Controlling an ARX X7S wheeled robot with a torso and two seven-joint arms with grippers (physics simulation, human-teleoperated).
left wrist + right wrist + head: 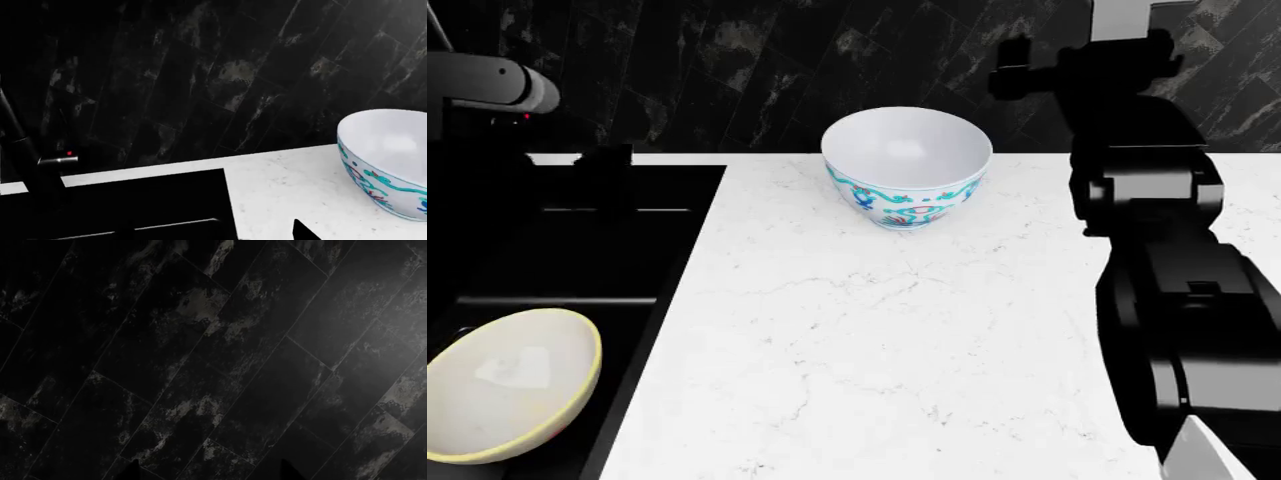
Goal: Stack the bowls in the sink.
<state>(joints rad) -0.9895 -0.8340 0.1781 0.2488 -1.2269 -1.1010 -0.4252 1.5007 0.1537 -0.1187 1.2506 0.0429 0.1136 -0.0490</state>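
The white bowl with the teal floral pattern (908,170) stands upright on the marble-look countertop (881,330), apart from both grippers; it also shows in the left wrist view (387,160). Tilted inside the black sink (614,260) at its near left lies the cream-yellow bowl (507,385). My left gripper (213,236) hovers over the sink's back right corner (200,200), open and empty. One of its fingertips (303,233) shows over the counter; the other is lost against the black basin. My right gripper (210,472) is raised toward the dark wall, open and empty.
The black faucet (27,165) with a small red mark stands behind the sink, left of my left gripper. A dark tiled wall (761,60) backs the counter. My bulky right arm (1161,260) rises over the counter's right side.
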